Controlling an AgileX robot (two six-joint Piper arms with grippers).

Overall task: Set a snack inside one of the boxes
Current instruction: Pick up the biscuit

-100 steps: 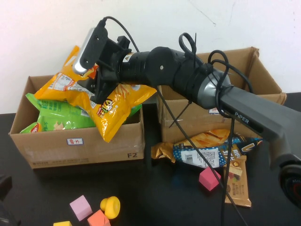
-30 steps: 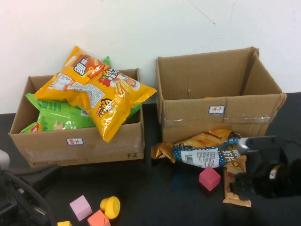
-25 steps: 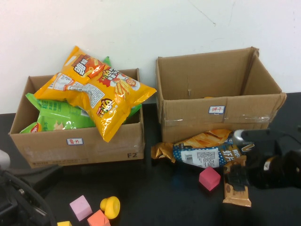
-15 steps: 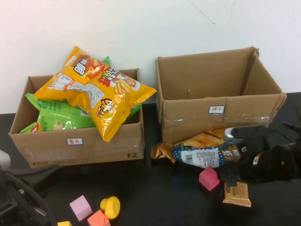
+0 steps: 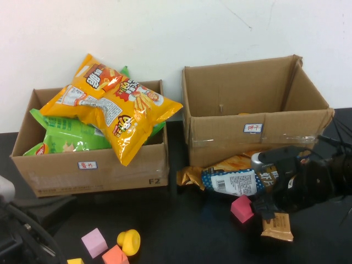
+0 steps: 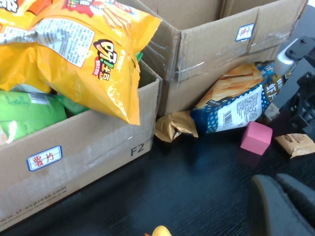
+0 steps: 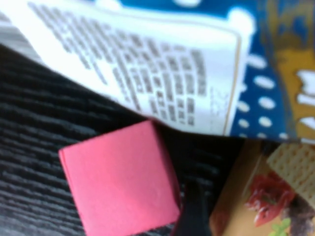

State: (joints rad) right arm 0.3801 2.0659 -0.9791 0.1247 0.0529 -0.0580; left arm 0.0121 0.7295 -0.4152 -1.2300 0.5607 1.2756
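Two cardboard boxes stand at the back of the black bench (image 5: 181, 231): the left box (image 5: 91, 165), heaped with an orange chip bag (image 5: 118, 110) and green bags (image 5: 69, 135), lies well away to the left of the right hand (image 5: 264, 208), while the right box (image 5: 256, 113) rises just behind it. That right hand hangs low over the bench in front of the right box; whether its fingers are spread or closed cannot be told. Just beside it to the left lies the blue snack packet (image 5: 234, 181). A pink cube (image 5: 242, 208) sits right next to the hand, and a brown wafer bar (image 5: 276, 226) lies just under it, toward the robot. The left hand (image 5: 19, 231) is raised over the bench's near left corner, with its grip closed.
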